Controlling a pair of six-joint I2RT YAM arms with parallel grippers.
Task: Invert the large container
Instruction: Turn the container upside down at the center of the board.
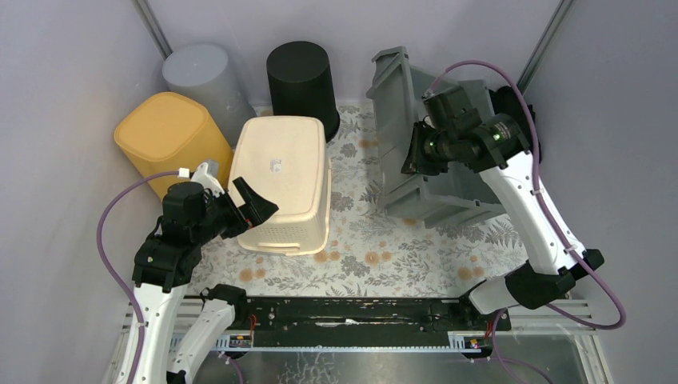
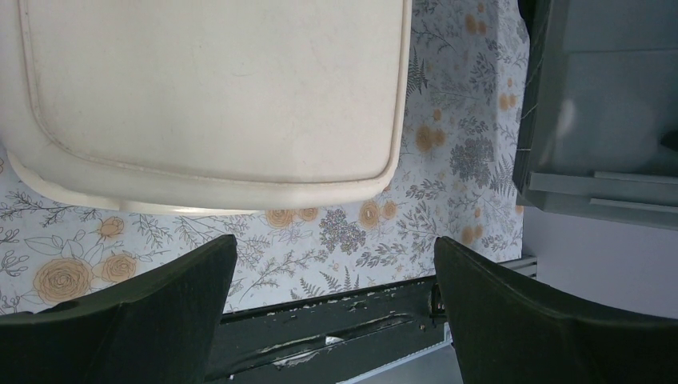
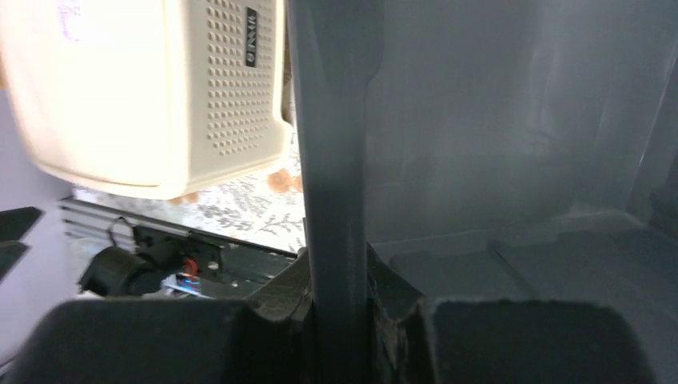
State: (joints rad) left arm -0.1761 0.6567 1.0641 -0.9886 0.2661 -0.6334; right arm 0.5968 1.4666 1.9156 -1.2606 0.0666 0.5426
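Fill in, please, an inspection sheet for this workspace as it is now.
Surface: floral cloth.
Job's things: crate tipped on its side, not yet upside down.
Clutter: basket, yellow bin, grey bin, black bin, all bottom up.
Grippers: right gripper shut on crate wall; left gripper open, near basket, holding nothing.
Cables: purple cables loop beside both arms.
Surroundings: plain walls; rail at near edge.
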